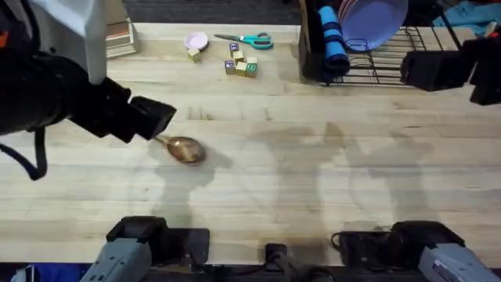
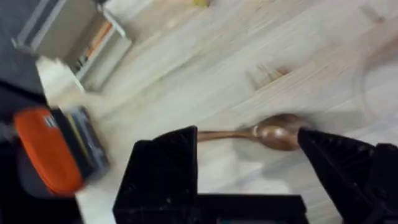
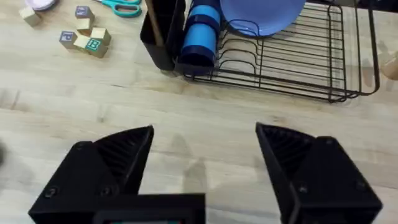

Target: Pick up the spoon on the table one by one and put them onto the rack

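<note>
On the left of the butcher-block table [image 1: 313, 172], a brown wooden spoon [image 1: 185, 149] with a glossy oval bowl and slim handle lay flat under the left gripper [image 2: 249, 149], whose jaws stood released astride it, while the right gripper [image 3: 205, 155], also released, hung before the black wire rack [image 3: 298, 68] at far right.

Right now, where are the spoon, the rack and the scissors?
spoon [image 1: 185, 149], overhead view, on its bowl.
rack [image 3: 292, 68], right wrist view, on its wire bars.
scissors [image 1: 257, 40], overhead view, on the teal handles.
</note>
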Robot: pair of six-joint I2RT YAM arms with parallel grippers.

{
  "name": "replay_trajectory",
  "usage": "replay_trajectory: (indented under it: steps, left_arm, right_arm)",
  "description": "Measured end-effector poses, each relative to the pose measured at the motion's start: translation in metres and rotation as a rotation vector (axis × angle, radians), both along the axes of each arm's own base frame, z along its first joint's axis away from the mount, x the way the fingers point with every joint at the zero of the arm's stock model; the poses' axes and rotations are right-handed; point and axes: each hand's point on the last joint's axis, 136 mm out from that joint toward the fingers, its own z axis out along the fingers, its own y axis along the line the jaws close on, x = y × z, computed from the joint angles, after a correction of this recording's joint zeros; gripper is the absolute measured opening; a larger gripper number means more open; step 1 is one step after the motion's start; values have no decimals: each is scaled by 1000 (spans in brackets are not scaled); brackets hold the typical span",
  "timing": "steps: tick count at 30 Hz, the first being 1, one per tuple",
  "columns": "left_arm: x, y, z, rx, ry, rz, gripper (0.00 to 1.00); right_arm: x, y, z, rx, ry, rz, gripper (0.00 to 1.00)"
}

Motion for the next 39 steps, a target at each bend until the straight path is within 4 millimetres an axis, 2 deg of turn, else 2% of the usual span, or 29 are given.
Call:
replay_trajectory:
  steps: [5, 11, 15, 23, 31, 34, 39]
  left_arm:
    - [0, 0, 0, 96, -1, -96, 992]
    - [-1, 18, -1, 202, 10, -128, 991]
    - [-1, 34, -10, 237, 66, -109, 991]
    - [11, 64, -46, 210, 245, -63, 993]
    - [20, 83, -86, 193, 433, -40, 993]
    - [20, 86, -100, 186, 498, -50, 994]
    - [27, 78, -120, 181, 558, -214, 994]
  right_arm:
    - [0, 0, 0, 0, 0, 0, 996]
    - [0, 0, 0, 0, 0, 0, 996]
    - [0, 0, 0, 0, 0, 0, 996]
    - [0, 0, 0, -18, -2, 13, 996]
    - [0, 0, 0, -24, -3, 17, 996]
    - [0, 0, 0, -24, -1, 17, 996]
    - [3, 0, -3, -24, 11, 17, 996]
